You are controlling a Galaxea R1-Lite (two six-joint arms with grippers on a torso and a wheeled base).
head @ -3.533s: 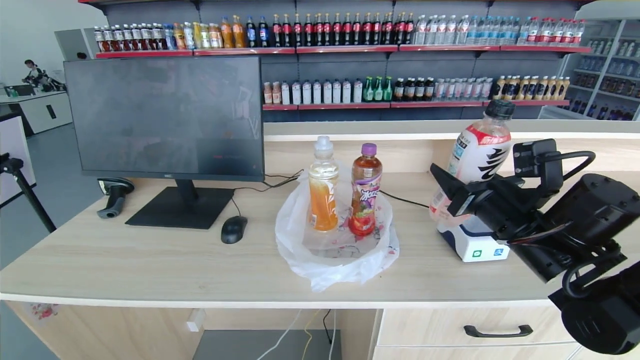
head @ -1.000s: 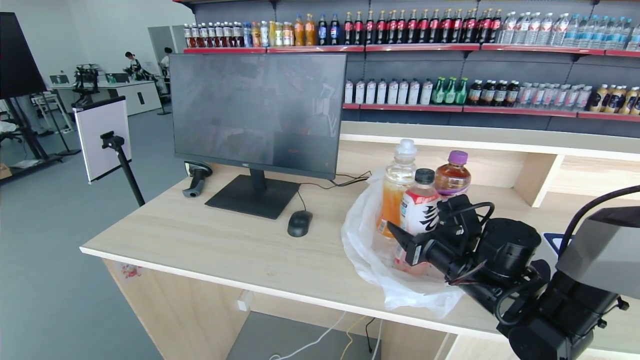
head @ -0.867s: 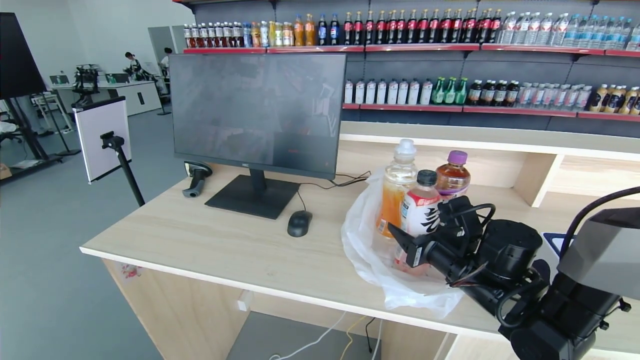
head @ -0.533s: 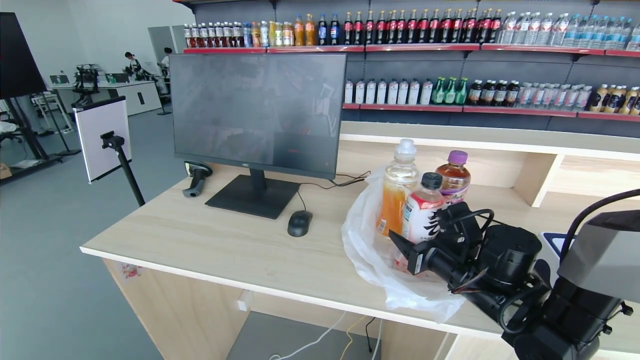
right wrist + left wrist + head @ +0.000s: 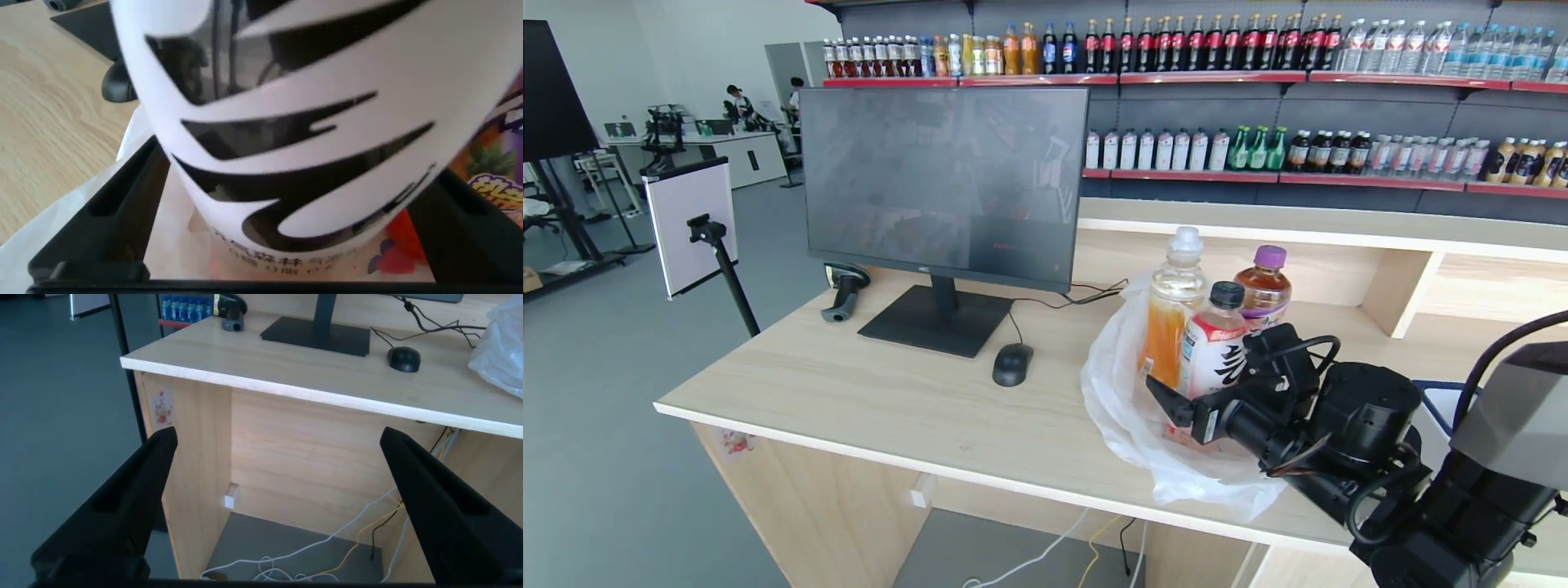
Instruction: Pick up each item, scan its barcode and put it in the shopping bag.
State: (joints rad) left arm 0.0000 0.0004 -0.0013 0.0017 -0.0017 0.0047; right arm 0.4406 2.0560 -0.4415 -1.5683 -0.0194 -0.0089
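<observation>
The white bottle (image 5: 1213, 351) with the black stripes and the black cap is upright in the shopping bag (image 5: 1143, 425). It stands just in front of two other drinks, the orange bottle (image 5: 1172, 318) and the purple-capped bottle (image 5: 1262, 290). Both of those stand in the bag too, so I think they are done.

My right claw (image 5: 1205, 400) is around the lower part of the white bottle. From the right wrist camera, the bottle sits right between the two sides of the claw. The claw is open and has let go of it. The claw and the bag hide the bottom of the bottle, so I cannot tell if it rests on the counter (image 5: 890, 400).

My left claw (image 5: 278, 437) is spread wide and holds nothing. It hangs low, out in front of the counter's edge.

So I think this bottle is almost finished. What is left is to pull my right arm out without knocking over the drinks. I cannot say if more items wait after this.
</observation>
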